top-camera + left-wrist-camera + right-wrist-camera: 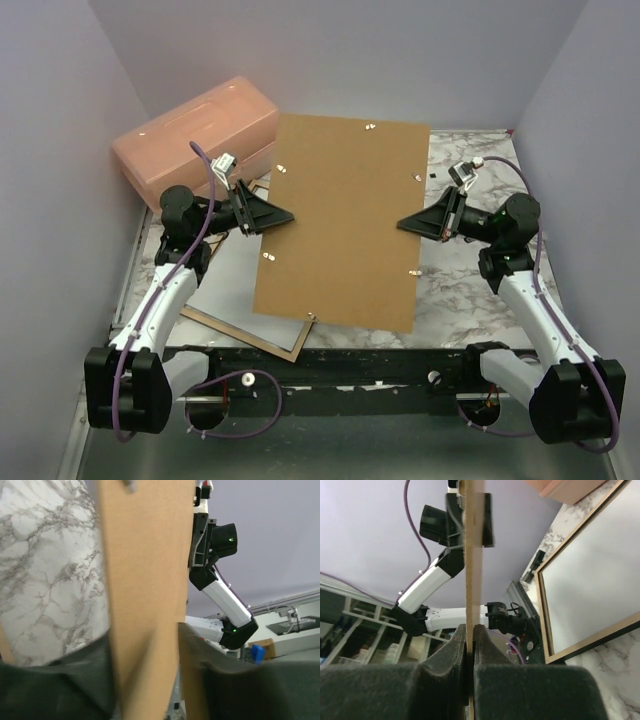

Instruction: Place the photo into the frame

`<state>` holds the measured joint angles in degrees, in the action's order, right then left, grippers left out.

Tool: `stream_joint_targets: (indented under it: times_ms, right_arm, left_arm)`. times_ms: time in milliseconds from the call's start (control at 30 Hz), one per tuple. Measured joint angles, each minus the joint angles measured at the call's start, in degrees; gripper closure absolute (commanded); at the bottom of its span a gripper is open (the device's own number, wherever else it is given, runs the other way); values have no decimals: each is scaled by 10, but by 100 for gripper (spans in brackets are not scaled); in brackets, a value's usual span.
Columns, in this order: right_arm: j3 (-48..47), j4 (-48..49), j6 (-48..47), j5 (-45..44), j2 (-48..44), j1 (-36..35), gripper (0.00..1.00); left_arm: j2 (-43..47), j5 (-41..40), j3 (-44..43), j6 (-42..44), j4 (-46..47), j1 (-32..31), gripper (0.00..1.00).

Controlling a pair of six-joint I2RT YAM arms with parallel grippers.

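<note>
A stiff brown backing board (340, 220) hangs over the table between my two grippers. My right gripper (405, 222) is shut on its right edge; the wrist view shows the board edge-on (472, 555) pinched between the pads (470, 630). My left gripper (285, 215) is at the left edge, its jaws apart with the board (145, 580) lying between them (144, 630). The frame (250, 341) lies tan back up at the left, partly under the board, and also shows in the right wrist view (541, 615). A white sheet (225, 285) fills it. The photo's sunset face shows nowhere.
A pink plastic box (200, 140) stands at the back left, close behind the left gripper. The marble tabletop (470, 300) shows to the right of the board. A black rail (380, 362) runs along the near edge between the arm bases.
</note>
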<state>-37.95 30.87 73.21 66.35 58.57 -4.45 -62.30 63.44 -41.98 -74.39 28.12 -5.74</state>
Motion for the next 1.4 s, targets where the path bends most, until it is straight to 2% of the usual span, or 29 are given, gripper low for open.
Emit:
stream_joint_targets:
  times_ms: [67,167,267,433,567,833,1000,1133,1400]
  right_arm:
    - [-17,-28,-19,0,0,-1,100]
    - [-59,-127,-85,-11,-1,-1,100]
    - [-123,-264,-167,-51,1,-5,100]
    - [-213,-444,-276,-167,11,-5,100]
    - [-228,-520,-316,-238,19,-4,100]
    - [-240,-623,-350,-334,35,-4,100]
    - [-279,-670,-362,-401,37,-4,100]
    - [-310,-690,-369,-448,36,-4,100]
    - [-378,-746,-372,-516,26,-4,100]
  left_arm:
    - [-4,0,6,24,-17,0,19]
    - [-2,-3,6,62,-64,0,7]
    - [8,-37,-7,155,-194,0,4]
    - [31,-142,-40,291,-397,-2,3]
    - [56,-232,-35,357,-502,-28,5]
    - [54,-386,9,402,-602,-183,16]
    - [24,-451,24,404,-615,-252,24]
    - [-7,-495,24,397,-618,-313,33]
    - [-110,-546,7,377,-608,-407,37]
